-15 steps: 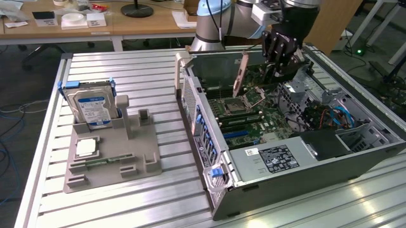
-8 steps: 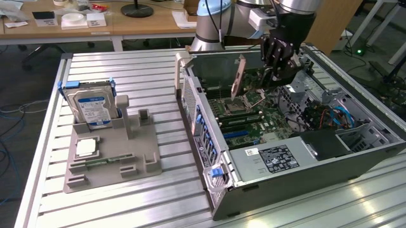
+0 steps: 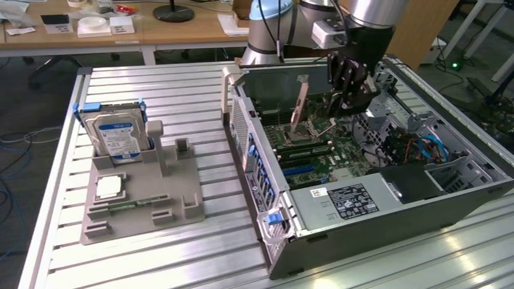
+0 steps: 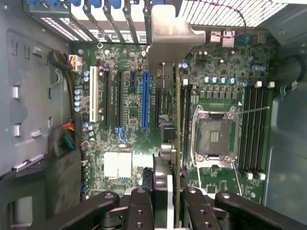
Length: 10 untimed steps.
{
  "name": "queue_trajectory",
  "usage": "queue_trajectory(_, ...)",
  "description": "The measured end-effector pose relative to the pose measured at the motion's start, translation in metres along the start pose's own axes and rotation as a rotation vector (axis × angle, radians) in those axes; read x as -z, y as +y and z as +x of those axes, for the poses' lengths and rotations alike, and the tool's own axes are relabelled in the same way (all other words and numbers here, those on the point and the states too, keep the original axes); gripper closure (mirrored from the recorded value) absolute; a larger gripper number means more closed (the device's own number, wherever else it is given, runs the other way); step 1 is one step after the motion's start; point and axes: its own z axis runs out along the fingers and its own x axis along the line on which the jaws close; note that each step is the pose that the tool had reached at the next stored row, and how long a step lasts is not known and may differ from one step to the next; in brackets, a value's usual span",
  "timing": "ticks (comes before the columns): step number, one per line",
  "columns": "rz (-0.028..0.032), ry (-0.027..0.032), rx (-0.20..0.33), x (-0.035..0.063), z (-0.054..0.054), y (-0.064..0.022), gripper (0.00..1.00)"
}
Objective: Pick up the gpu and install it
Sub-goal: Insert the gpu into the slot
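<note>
The gpu (image 4: 178, 110) appears edge-on in the wrist view as a thin dark card with its silver end bracket (image 4: 168, 40) at the case's rear wall. My gripper (image 4: 175, 187) is shut on the card's edge, one finger on each side. The card hangs over the motherboard, between the long blue slot (image 4: 144, 100) and the processor socket (image 4: 213, 135). I cannot tell whether it touches a slot. In the exterior view my gripper (image 3: 347, 99) reaches down into the open computer case (image 3: 241, 126), and the gpu bracket (image 3: 302, 102) stands upright beside it.
On the exterior view's left, a grey fixture (image 3: 144, 198) holds an upright silver hard drive (image 3: 119, 137) and a green memory stick (image 3: 132, 203). Inside the case are the power supply (image 3: 349, 201), cable bundles (image 3: 418, 147) and memory slots (image 4: 252, 134). The case walls are close around the arm.
</note>
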Motion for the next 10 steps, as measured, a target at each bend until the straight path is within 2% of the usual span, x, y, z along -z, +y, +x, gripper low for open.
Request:
queue_trajectory(6, -0.0002, -0.0005, 0.0, -0.0109, 0.0, 0.0003, 0.72)
queue_trajectory(10, -0.0053, 0.0008, 0.0, -0.0175, 0.0, 0.001, 0.72)
